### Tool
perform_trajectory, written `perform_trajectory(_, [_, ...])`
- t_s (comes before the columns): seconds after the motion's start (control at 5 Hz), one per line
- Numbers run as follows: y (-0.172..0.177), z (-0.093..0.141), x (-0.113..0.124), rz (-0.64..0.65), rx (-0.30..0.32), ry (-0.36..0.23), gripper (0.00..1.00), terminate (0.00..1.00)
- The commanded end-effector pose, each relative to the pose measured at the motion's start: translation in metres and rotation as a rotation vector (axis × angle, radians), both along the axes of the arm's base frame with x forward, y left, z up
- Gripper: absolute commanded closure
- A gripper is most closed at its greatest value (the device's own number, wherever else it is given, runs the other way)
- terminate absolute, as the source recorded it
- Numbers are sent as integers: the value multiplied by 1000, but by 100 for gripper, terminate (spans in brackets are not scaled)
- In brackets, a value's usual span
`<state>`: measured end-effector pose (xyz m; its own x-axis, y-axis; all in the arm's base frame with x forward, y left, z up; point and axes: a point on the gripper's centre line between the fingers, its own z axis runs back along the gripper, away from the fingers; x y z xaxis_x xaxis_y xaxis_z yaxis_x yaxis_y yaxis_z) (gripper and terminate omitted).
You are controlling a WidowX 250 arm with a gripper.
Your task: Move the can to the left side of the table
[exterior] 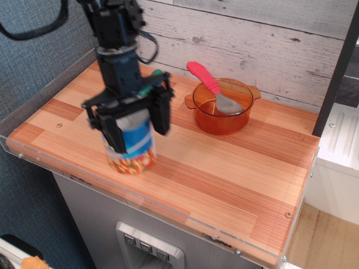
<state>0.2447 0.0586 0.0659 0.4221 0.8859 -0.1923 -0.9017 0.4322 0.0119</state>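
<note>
The black tool (136, 124) straddles the can (132, 149), fingers at either side and seemingly clamped on it, though motion blur hides the contact. The can sits upright near the worktop's (235, 168) front edge, left of centre. Behind, an orange bowl (224, 106) holds a pink-handled spoon (206, 81).

The can (134, 147) is a cylindrical tin with a grey metal lid, a blue label and a red-orange patterned band round its foot. It stands upright, blurred, near the front edge of the table (235, 174), at about seven o'clock from the tabletop's middle. The table is a rectangular top of reddish and pale striped planks with a clear acrylic rim.
</note>
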Motion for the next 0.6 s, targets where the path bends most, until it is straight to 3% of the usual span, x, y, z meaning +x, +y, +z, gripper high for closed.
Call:
perform_trajectory(0.0, [54,4,29,17,81,-29,0,0])
perform_trajectory(0.4, [91,1,43,62,127,-15,0,0])
